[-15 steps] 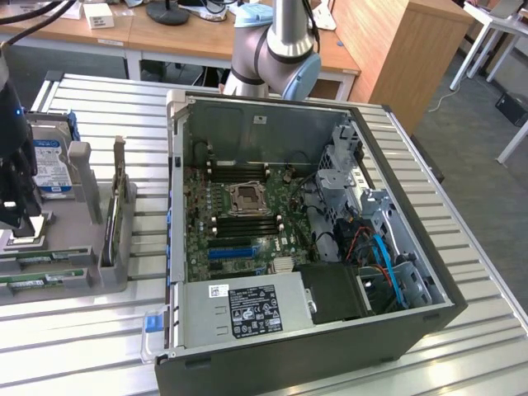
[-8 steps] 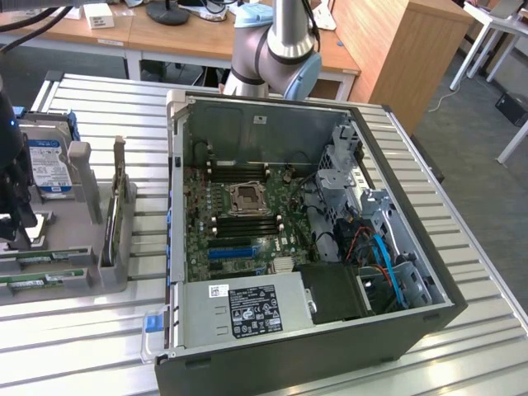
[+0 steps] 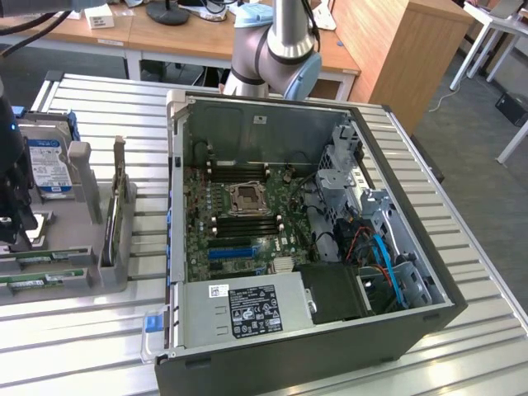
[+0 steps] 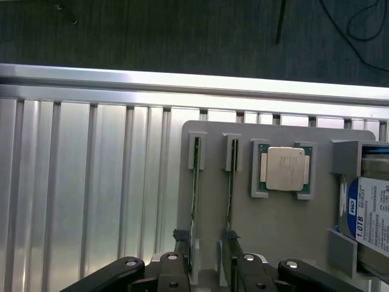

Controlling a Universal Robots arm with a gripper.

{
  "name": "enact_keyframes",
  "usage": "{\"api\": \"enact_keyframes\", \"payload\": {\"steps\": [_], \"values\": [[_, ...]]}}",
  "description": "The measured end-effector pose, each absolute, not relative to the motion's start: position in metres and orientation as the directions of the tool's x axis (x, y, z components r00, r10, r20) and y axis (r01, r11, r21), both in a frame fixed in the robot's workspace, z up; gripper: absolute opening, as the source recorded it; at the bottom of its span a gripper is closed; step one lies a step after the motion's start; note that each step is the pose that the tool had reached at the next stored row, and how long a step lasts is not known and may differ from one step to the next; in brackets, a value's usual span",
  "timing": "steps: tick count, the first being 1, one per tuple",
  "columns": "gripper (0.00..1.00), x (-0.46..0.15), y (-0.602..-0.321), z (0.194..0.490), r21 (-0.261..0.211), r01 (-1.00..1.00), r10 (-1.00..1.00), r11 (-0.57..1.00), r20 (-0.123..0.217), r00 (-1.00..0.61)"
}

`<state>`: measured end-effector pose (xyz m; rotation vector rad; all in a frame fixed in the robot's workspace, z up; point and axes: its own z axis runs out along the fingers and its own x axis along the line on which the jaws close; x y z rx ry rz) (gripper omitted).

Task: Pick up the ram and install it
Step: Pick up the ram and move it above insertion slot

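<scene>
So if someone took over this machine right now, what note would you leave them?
Gripper: open, holding nothing, poised above the grey holder by the memory sticks.
Both sticks stand on edge in the holder; the open computer case sits apart on the table.
Done: nothing lifted yet.
Left: picking a stick up and fitting it.

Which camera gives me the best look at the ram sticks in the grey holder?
The wrist view: both ram sticks stand on edge in their slots of the grey holder, seen from above. The exterior view catches the sticks as thin green strips at its far left edge.
</scene>
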<state>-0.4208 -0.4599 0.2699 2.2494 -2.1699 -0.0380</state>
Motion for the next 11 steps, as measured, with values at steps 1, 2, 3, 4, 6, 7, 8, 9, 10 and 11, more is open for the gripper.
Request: {"api": "enact_keyframes", "payload": {"steps": [1, 2, 3, 4, 6, 7, 8, 9, 10, 11], "values": [[0.36, -0.421, -0.46, 0.268, 0.028, -0.999, -0.999, -0.036, -0.007, 0.036], [0.36, -0.421, -0.46, 0.266, 0.028, -0.999, -0.999, -0.036, -0.007, 0.036], [0.36, -0.421, -0.46, 0.262, 0.028, -0.999, -0.999, -0.036, -0.007, 0.036], [0.36, -0.421, -0.46, 0.256, 0.028, -0.999, -0.999, -0.036, -0.007, 0.036], [0.36, -0.421, -0.461, 0.253, 0.028, -0.999, -0.999, -0.036, -0.006, 0.036], [0.36, -0.421, -0.461, 0.251, 0.028, -0.999, -0.999, -0.036, -0.006, 0.036], [0.36, -0.421, -0.461, 0.249, 0.028, -0.999, -0.999, -0.036, -0.006, 0.036], [0.36, -0.421, -0.461, 0.249, 0.028, -0.999, -0.999, -0.036, -0.006, 0.036], [0.36, -0.421, -0.461, 0.249, 0.029, -0.999, -0.999, -0.036, -0.006, 0.036], [0.36, -0.421, -0.461, 0.249, 0.029, -0.999, -0.999, -0.036, -0.006, 0.036]]}}
